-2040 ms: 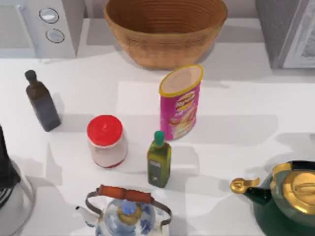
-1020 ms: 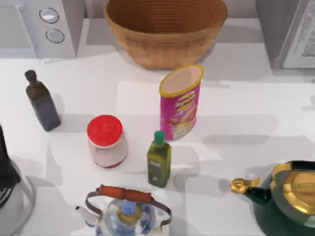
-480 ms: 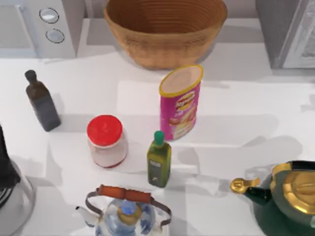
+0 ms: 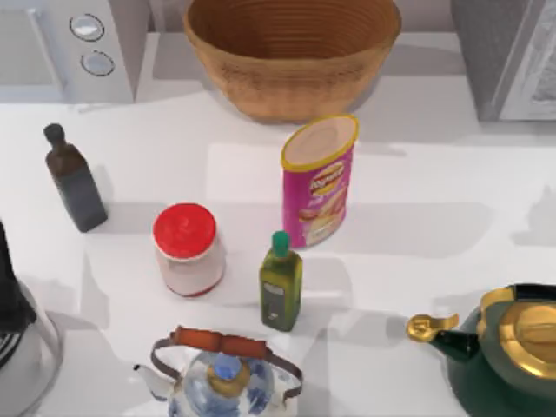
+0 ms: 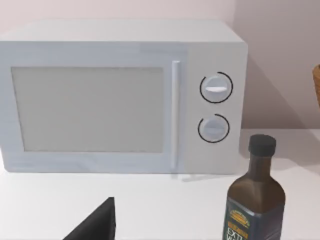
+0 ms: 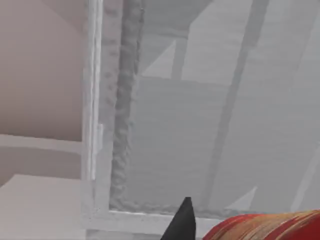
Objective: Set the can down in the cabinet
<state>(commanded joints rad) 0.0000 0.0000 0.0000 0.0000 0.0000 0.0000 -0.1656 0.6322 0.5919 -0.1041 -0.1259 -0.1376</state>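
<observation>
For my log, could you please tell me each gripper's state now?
Left gripper: cannot be told.
Right gripper: beside the can, at the cabinet; grip cannot be told.

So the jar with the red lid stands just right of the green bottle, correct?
No. In the top view the jar stands just left of the green bottle, not right of it; its lid is indeed red.
</observation>
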